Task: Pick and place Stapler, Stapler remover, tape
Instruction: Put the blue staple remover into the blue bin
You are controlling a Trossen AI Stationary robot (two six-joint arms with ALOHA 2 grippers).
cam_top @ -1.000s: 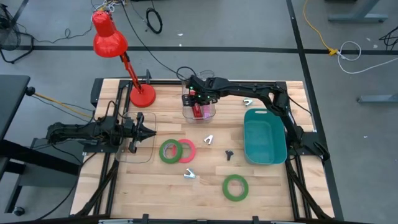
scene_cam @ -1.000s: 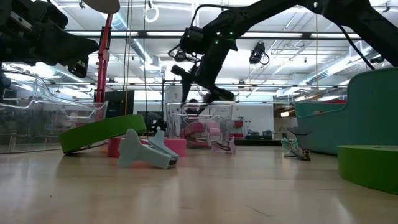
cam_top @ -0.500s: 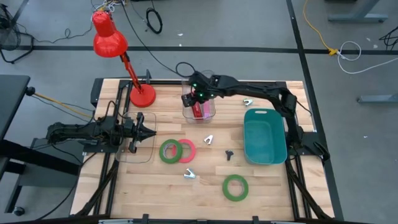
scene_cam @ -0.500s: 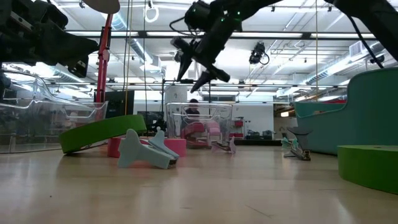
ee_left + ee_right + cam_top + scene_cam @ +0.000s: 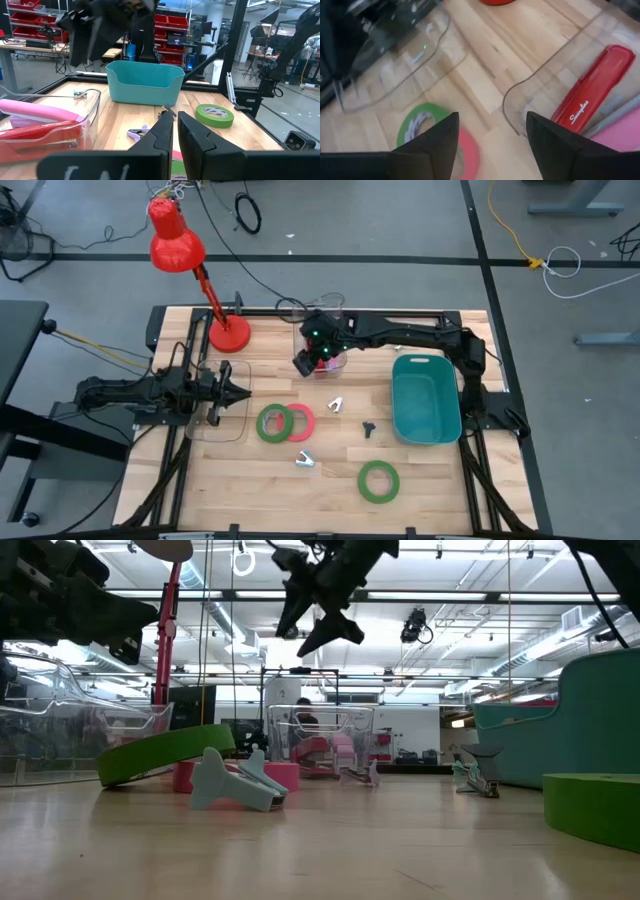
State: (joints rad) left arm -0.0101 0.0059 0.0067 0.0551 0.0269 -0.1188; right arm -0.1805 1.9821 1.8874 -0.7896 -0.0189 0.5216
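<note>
High view: the right end effector (image 5: 305, 363) is held partly open and empty beside the clear bin (image 5: 555, 75) holding the red stapler (image 5: 592, 87). Green tape (image 5: 270, 423) overlaps pink tape (image 5: 299, 422) nearby; one could be dragged when the other is gripped. The left end effector (image 5: 236, 391) waits, nearly closed.

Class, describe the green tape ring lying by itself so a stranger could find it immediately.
Start at the teal bin on the table's right side. Toward the table's near edge and slightly left of it lies the lone green tape ring. Unlike the other green ring, it touches no pink ring.
</note>
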